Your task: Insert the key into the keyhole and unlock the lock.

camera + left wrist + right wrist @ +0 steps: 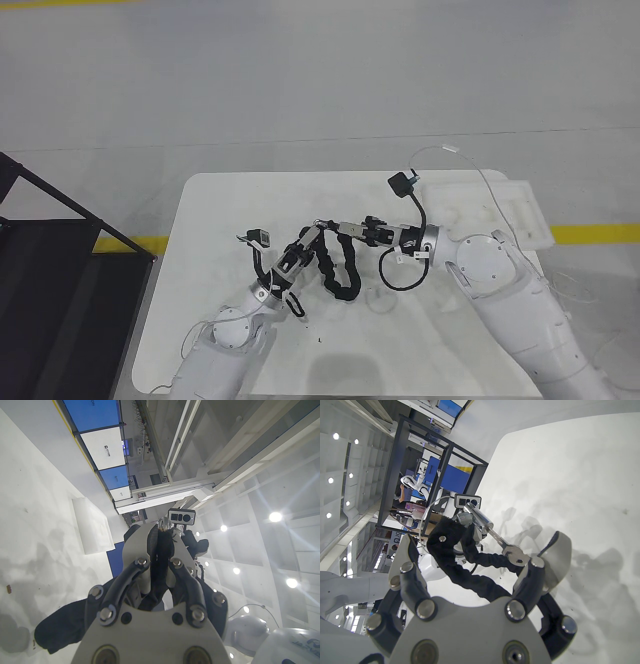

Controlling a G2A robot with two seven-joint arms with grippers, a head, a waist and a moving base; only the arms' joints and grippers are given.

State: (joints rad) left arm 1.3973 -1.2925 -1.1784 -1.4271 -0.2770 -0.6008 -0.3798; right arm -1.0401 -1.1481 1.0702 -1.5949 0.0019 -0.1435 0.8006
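A silver lock cylinder (480, 520) sits on the end of a black fabric-covered chain (475, 575), above the middle of the white table (220, 220). A silver key (512, 552) has its blade in the cylinder's keyhole. My right gripper (482, 540) is open, its fingers spread wide either side of the lock, and the key's head lies close to one finger (557, 550). My left gripper (162, 535) is shut on the lock's black sleeve, with the metal end (163, 523) poking out past its tips. Both grippers, left (300, 255) and right (368, 232), meet over the table's centre, and the chain (340, 275) loops below them.
A white tray (500, 210) lies at the table's back right corner. A black metal rack (50, 270) stands off the table's left side. A thin cable (470, 165) arcs above the right arm.
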